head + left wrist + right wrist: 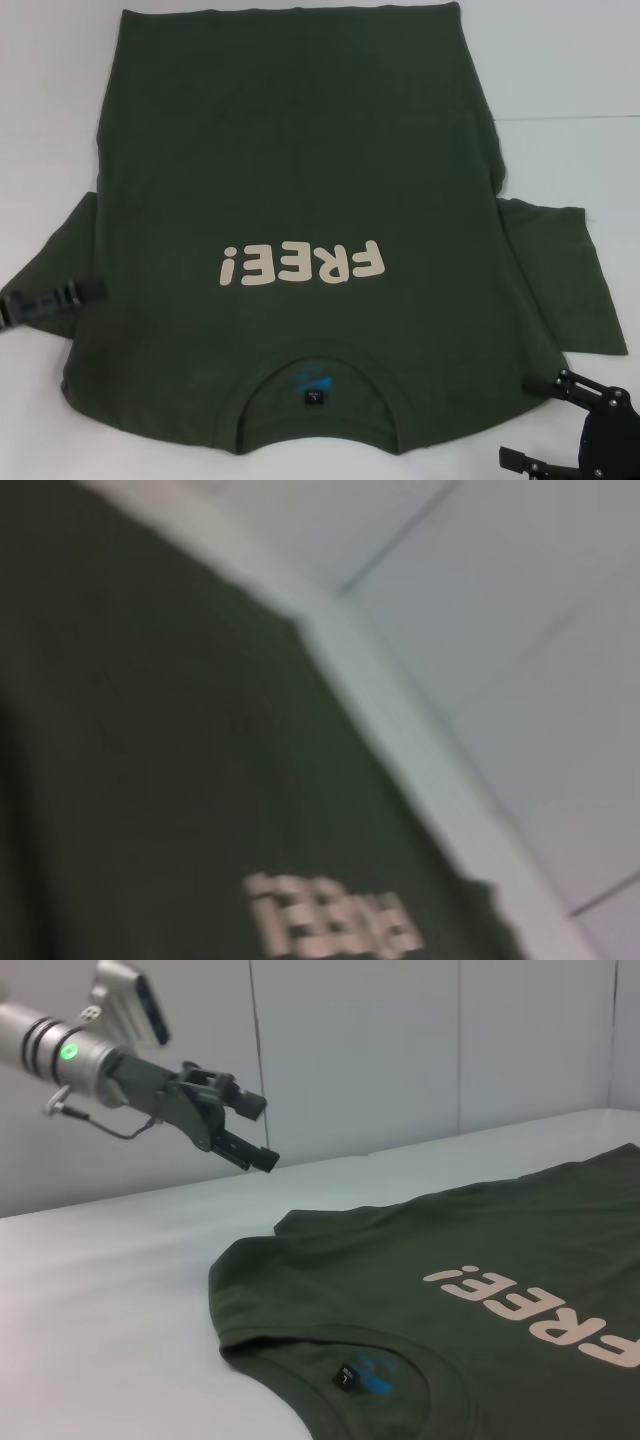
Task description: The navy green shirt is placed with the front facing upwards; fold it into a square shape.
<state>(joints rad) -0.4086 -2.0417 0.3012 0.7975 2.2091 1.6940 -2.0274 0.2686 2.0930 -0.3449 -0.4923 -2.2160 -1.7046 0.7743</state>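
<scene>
The navy green shirt (290,170) lies flat on the white table (560,70), front up, both sleeves spread out. Its cream "FREE!" lettering (300,265) and ribbed collar (315,360) with a black neck tag (314,398) are on my near side. My left gripper (92,290) is open and empty, hovering over the shirt's left sleeve; it also shows in the right wrist view (255,1132), raised above the table. My right gripper (530,420) is open and empty, just off the shirt's near right shoulder. The shirt also shows in the left wrist view (150,780) and in the right wrist view (480,1310).
A white wall (400,1050) rises behind the table's left side. Bare table shows to the right of the shirt (570,160) and to its left (45,150). The shirt's hem reaches close to the far edge.
</scene>
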